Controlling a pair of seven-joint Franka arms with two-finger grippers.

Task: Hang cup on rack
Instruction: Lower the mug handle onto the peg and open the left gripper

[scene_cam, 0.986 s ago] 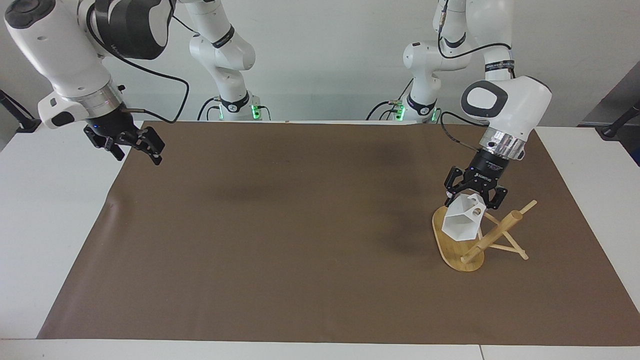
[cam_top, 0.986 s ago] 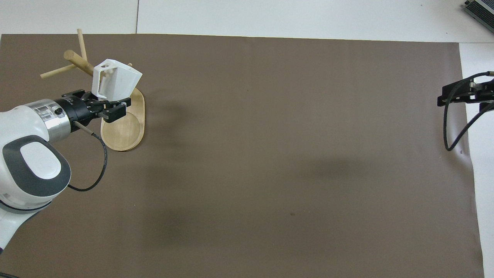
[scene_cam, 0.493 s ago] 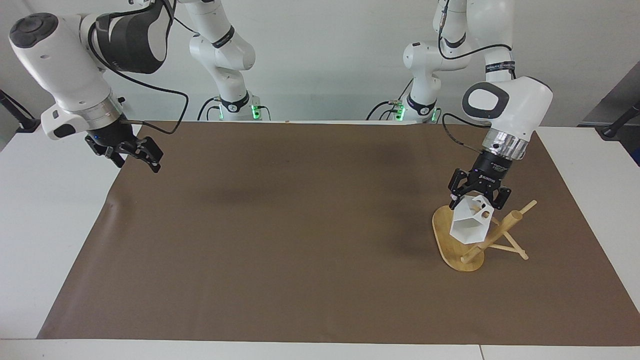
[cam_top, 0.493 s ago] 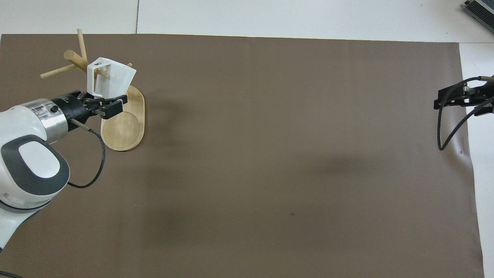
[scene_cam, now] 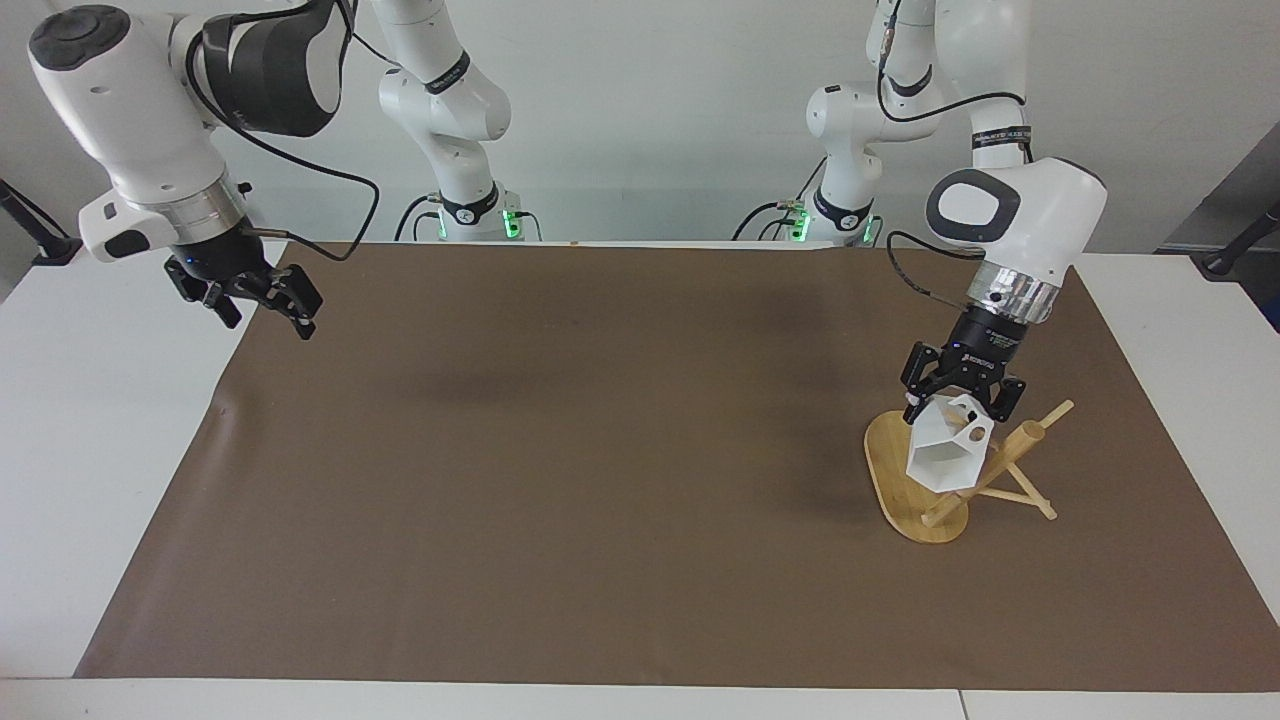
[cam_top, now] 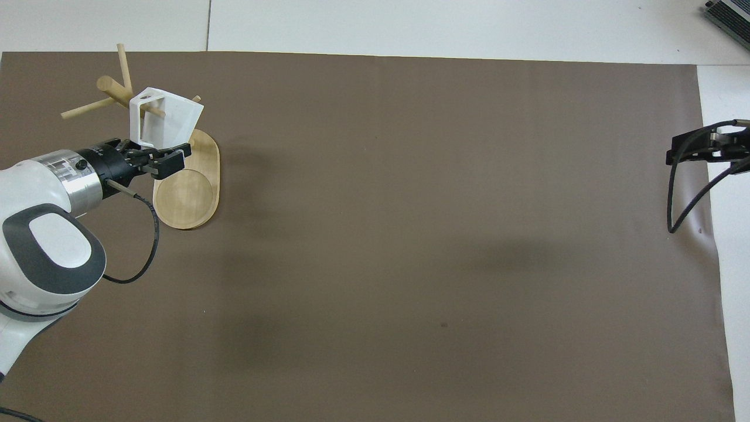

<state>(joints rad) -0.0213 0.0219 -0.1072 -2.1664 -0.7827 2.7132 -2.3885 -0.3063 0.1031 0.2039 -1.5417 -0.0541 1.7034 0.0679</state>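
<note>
The white faceted cup [scene_cam: 945, 452] hung tilted against the bamboo mug rack [scene_cam: 915, 500] at the left arm's end of the tabletop [scene_cam: 600, 480], a thin peg [cam_top: 153, 109] passing through its blocky handle in the overhead view. Judged from that, the threading was largely done; what remained was for the cup to settle on the peg, for the grasp to be let go, and for the arm to back off without dragging the cup along.

The left claw [scene_cam: 960, 398] sat directly above the rack's oval base [cam_top: 187, 202], its two black fingers [cam_top: 176, 153] set wide apart on the cup's rim on the side toward the robots, so the cup's weight seemed shared between claw and peg. Whether the handle rested fully on the peg could not be told.

The right claw [scene_cam: 262, 296] waited in the air, well apart from the rack, over the brown mat's edge at the right arm's end of the tabletop, holding nothing; its fingers stood fully open.
</note>
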